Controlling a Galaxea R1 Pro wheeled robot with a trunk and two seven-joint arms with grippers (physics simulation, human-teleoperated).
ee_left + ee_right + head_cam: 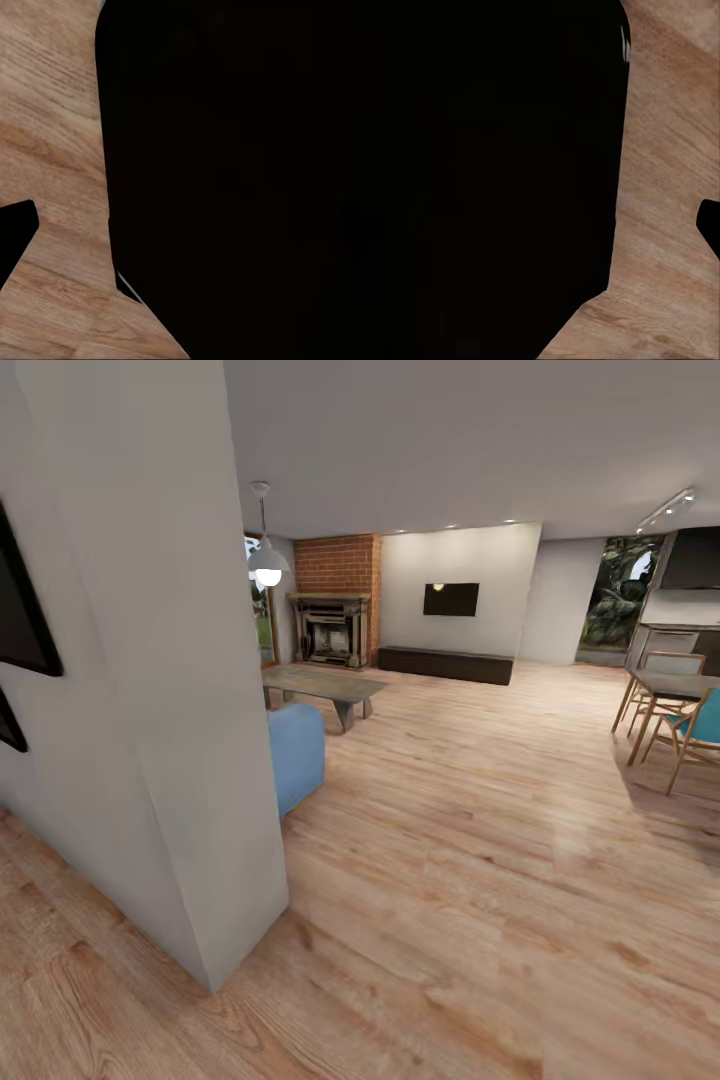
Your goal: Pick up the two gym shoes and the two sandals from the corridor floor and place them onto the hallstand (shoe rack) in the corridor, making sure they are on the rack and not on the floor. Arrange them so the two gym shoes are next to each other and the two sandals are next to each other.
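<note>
The gym shoes, the sandals and the hallstand are out of view. Light brown wood-plank floor point(470, 900) spreads ahead of me into a living room. In the left wrist view a large black shape point(232, 172) covers most of the picture, with plank floor point(52, 150) beside it and a small dark tip point(13, 236) at the edge. The right wrist view is much the same: a black mass point(487, 172), floor point(660, 225) and a dark tip point(711, 225) at the edge. Whether either gripper is open or shut cannot be told.
A white wall corner point(170, 740) juts out close on the left. Behind it stand a blue seat point(296, 752) and a low grey table point(325, 688). A brick fireplace point(335, 615) and dark wall screen point(450, 599) are far back. Dining chairs point(690, 730) stand at right.
</note>
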